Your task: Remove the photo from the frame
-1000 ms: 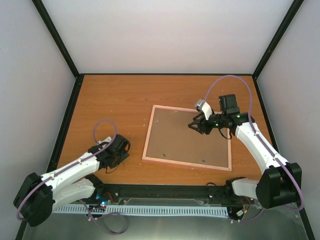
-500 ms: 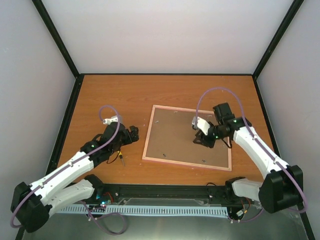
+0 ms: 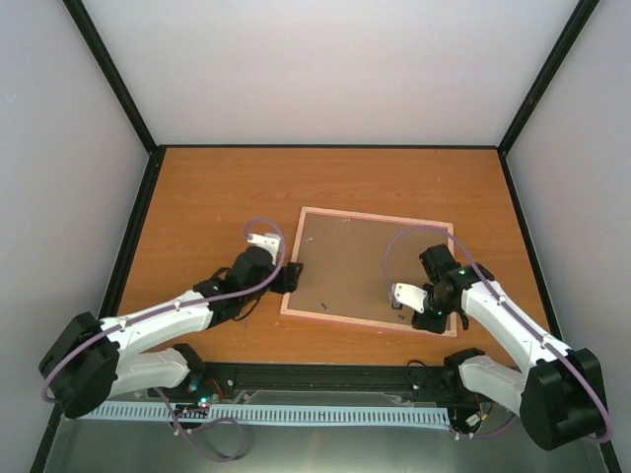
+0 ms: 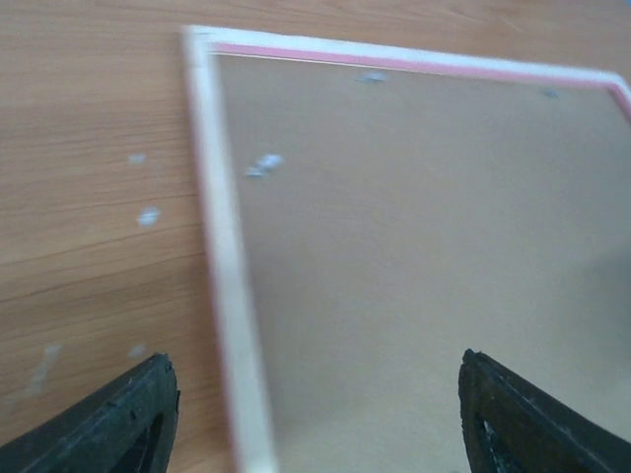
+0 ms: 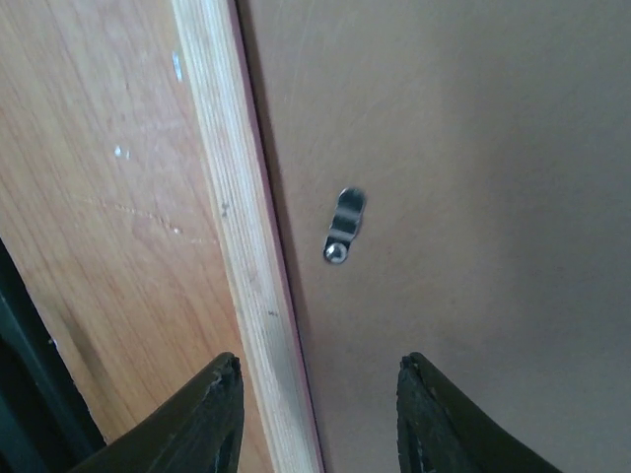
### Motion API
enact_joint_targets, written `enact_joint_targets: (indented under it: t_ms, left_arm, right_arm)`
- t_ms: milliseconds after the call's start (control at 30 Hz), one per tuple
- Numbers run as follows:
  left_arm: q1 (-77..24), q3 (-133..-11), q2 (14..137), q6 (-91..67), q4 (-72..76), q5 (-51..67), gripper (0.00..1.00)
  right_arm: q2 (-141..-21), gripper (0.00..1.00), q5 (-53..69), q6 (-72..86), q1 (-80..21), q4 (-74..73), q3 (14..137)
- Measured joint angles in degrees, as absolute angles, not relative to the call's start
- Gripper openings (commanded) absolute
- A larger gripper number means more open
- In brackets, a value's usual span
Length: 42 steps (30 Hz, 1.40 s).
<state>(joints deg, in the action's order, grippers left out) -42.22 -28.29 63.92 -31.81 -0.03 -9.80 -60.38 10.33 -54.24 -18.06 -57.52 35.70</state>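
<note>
1. The frame (image 3: 375, 217) lies face down on the table (image 3: 217, 197), toward 3 o'clock from the table's middle, and its pale pink wood edge runs round a brown backing board (image 3: 355, 266).
2. The photo cannot be seen; only the board shows inside the frame.
3. The left gripper (image 3: 293, 277) is at the frame's 9 o'clock edge. In the left wrist view its fingers (image 4: 138, 419) are spread wide, one over the table and the other over the board, with nothing pinched between them.
4. The right gripper (image 3: 402, 304) is over the frame's near edge, toward 5 o'clock.
5. In the right wrist view its fingers (image 5: 215, 414) stand apart and hold nothing, and a small metal clip (image 5: 343, 229) on the board sits at 12 o'clock from them, just beside the wood edge.
</note>
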Motion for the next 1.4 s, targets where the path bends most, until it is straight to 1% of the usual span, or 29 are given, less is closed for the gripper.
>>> enact_joint_targets:
  t_ms: [100,233,367,533,600,667,733,867,900,933,967,1033,1067,1267,1400]
  left_arm:
    - [-47.05,-30.52,65.78,-26.83,0.54,-8.29,0.72]
    - [-49.43,-31.53,66.26,-21.32,2.13,-5.56,0.65]
    - [-51.09,-31.53,66.26,-17.06,2.2,-3.44,0.66]
    - [-53.15,-31.2,65.76,-14.52,2.17,-4.03,0.66]
    - [-53.23,-31.05,65.49,-14.09,2.2,-4.05,0.65]
    - [-53.34,-31.03,65.52,-13.54,2.2,-4.05,0.64]
    - [-54.19,-31.0,65.71,-12.58,2.31,-4.25,0.64]
    - [-59.37,-31.0,68.62,-9.17,3.95,-7.07,0.67]
    - [-61.19,-31.03,69.87,-8.01,4.34,-8.32,0.69]
    - [-62.96,-31.03,71.13,-6.72,4.62,-9.39,0.7]
    - [-64.64,-31.05,72.44,-5.5,4.75,-10.52,0.7]
    - [-67.83,-31.48,75.31,-3.03,4.69,-13.23,0.71]
    - [-69.01,-31.73,76.53,-1.89,4.69,-14.17,0.71]
    - [-74.85,-35.57,83.15,5.65,4.05,-20.38,0.71]
    - [-76.82,-38.61,85.78,10.48,3.46,-22.74,0.71]
  right_arm:
    - [-60.99,0.43,8.56,-54.87,-18.06,-57.1,33.89]
    - [-61.6,0.42,7.27,-55.79,-18.06,-56.31,33.12]
    - [-62.28,0.4,5.82,-56.84,-18.06,-54.96,31.83]
    - [-62.7,0.37,4.6,-58.0,-18.15,-54.08,29.98]
    - [-62.57,0.34,4.43,-58.26,-18.15,-53.91,29.89]
    - [-62.46,0.28,4.47,-58.67,-18.15,-54.0,29.82]
    - [-62.13,0.26,4.54,-59.16,-18.15,-53.93,29.61]
    - [-61.45,0.27,4.54,-59.42,-18.15,-53.71,29.21]
    - [-61.34,0.26,4.56,-59.42,-18.15,-53.65,29.17]
    - [-61.32,0.21,4.58,-59.42,-18.15,-53.6,29.17]
    - [-61.32,0.14,4.58,-59.4,-18.15,-53.54,29.15]
    - [-61.34,0.06,4.62,-59.51,-18.15,-53.54,29.12]
    - [-61.32,0.03,4.67,-59.83,-18.17,-53.34,29.19]
    - [-60.55,0.03,4.99,-60.45,-18.33,-53.15,29.52]
    - [-58.83,0.03,6.0,-60.25,-18.33,-55.02,30.39]
